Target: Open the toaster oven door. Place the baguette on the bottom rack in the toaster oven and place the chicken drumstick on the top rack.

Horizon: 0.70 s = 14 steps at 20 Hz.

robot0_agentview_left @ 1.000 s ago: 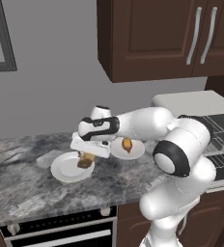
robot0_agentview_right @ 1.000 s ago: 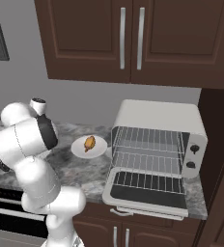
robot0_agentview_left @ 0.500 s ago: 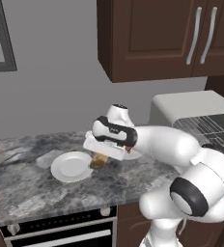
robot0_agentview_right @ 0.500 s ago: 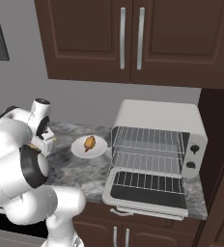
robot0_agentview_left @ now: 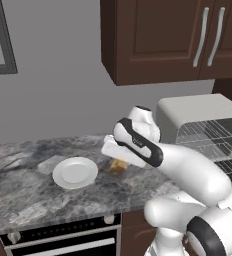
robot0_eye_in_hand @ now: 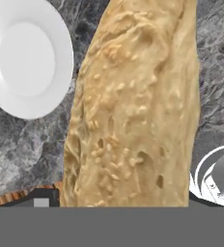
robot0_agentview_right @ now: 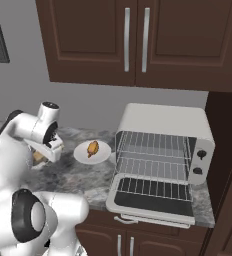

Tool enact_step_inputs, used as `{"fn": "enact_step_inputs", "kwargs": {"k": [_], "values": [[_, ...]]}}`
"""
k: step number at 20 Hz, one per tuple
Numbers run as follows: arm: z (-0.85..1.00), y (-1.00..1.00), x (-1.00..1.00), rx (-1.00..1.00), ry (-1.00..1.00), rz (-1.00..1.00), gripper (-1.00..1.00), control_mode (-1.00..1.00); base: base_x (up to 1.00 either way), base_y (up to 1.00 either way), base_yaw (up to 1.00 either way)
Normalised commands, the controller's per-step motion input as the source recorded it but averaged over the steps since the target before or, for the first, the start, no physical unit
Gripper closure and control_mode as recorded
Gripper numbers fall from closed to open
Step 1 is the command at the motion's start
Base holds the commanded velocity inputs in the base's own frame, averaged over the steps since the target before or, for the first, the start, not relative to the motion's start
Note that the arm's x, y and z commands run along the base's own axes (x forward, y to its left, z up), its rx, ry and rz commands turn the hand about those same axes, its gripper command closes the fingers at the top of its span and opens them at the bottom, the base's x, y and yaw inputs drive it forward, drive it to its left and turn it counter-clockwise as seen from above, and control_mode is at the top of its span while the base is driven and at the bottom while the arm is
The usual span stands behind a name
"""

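Even, soft rendered light, faint shadows, no glare, slightly coarse detail.

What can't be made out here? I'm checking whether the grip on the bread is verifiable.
- Fingers on the baguette: hand view, the bread hides the fingertips.
- Baguette in left base view: mostly behind the gripper; in right base view, behind the arm.
- Toaster oven: right side cut off in left base view.
- Chicken drumstick: too small for detail.

Two base cameras look forward and down from behind the arm, sharing the desk [robot0_agentview_left: 23, 200] and toaster oven [robot0_agentview_right: 163, 125] toward 3 o'clock, while the hand camera sits very close over the baguette [robot0_eye_in_hand: 138, 111]
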Motion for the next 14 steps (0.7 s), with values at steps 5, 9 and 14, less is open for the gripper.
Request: {"fn": "enact_step_inputs", "kwargs": {"k": [5, 9, 14], "values": [[0.22, -0.55, -0.45, 0.00, 0.00, -0.06, 1.00, -1.00, 0.00, 0.00, 0.00], [0.14, -0.48, -0.42, -0.04, 0.00, -0.08, 1.00, -1.00, 0.00, 0.00, 0.00], [0.16, -0.56, -0.32, -0.01, 0.06, -0.06, 1.00, -1.00, 0.00, 0.00, 0.00]]}}
